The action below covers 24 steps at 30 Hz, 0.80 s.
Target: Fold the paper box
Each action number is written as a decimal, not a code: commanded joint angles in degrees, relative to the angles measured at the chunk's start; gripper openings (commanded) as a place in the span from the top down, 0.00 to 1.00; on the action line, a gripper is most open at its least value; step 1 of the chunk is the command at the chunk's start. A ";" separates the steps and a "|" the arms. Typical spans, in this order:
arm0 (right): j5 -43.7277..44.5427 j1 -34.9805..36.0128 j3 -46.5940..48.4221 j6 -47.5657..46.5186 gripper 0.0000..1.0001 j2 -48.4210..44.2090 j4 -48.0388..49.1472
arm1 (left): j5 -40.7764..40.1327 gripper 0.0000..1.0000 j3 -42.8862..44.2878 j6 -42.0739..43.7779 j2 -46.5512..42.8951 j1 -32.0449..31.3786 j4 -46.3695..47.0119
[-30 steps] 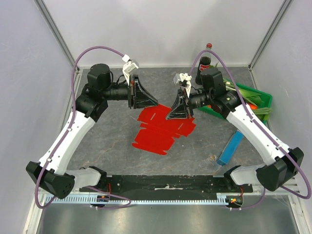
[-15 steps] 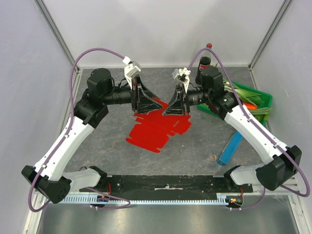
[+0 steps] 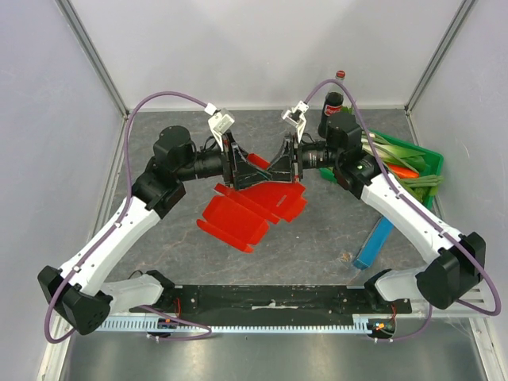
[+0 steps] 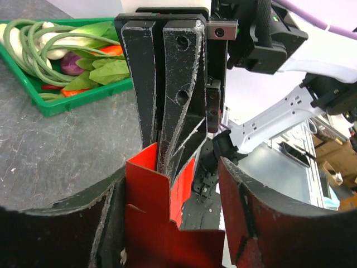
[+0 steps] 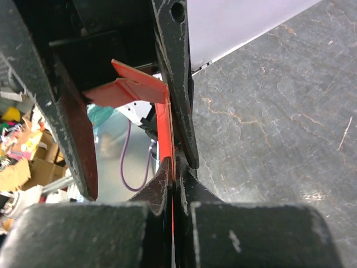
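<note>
The paper box (image 3: 254,208) is a bright red die-cut sheet, partly bent, hanging in the air above the table's middle. My right gripper (image 3: 282,163) is shut on its upper edge; in the right wrist view the red edge (image 5: 168,128) runs straight down between the closed fingertips of the right gripper (image 5: 174,167). My left gripper (image 3: 240,163) faces it nose to nose. In the left wrist view the left gripper (image 4: 173,184) stands open, a red flap (image 4: 148,190) lying against its left finger (image 4: 56,223), the right finger well apart from it.
A green crate (image 3: 425,163) of vegetables stands at the right, also in the left wrist view (image 4: 67,103). A narrow blue box (image 3: 375,242) lies below it. A dark bottle (image 3: 332,107) stands at the back right. Grey walls close in the table.
Both grippers moved slightly toward each other, keeping the red sheet off the table. The left gripper's jaws have spread apart; the right stayed shut on the sheet.
</note>
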 commanded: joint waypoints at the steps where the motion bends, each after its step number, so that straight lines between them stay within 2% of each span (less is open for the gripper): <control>1: 11.81 -0.27 -0.38 10.18 1.00 1.19 9.57 | -1.47 0.35 -2.85 -7.56 -1.66 -2.52 4.34; 5: 15.08 -0.35 -1.96 12.12 1.00 2.42 9.22 | -2.52 0.31 -5.83 -11.16 -3.15 -2.52 9.51; 8: 16.04 -0.62 -3.63 12.56 1.00 2.86 9.40 | -5.51 0.29 -5.23 -10.29 -5.35 -2.34 8.30; 12: 14.99 -0.71 -4.69 12.21 1.00 2.42 9.84 | -11.57 0.28 -3.91 -6.35 -8.33 -1.82 1.10; 16: 13.15 -1.41 -5.65 10.55 1.00 1.98 9.05 | -19.03 0.27 -4.61 -5.11 -13.69 1.60 -3.12; 20: 10.69 -1.59 -4.87 5.03 1.00 1.89 4.24 | -20.29 0.36 -3.82 -2.56 -14.67 3.10 -5.06; 24: 11.64 -1.59 -1.71 -2.35 1.00 1.98 -5.26 | -15.90 0.46 -0.49 -1.15 -11.34 3.46 -5.94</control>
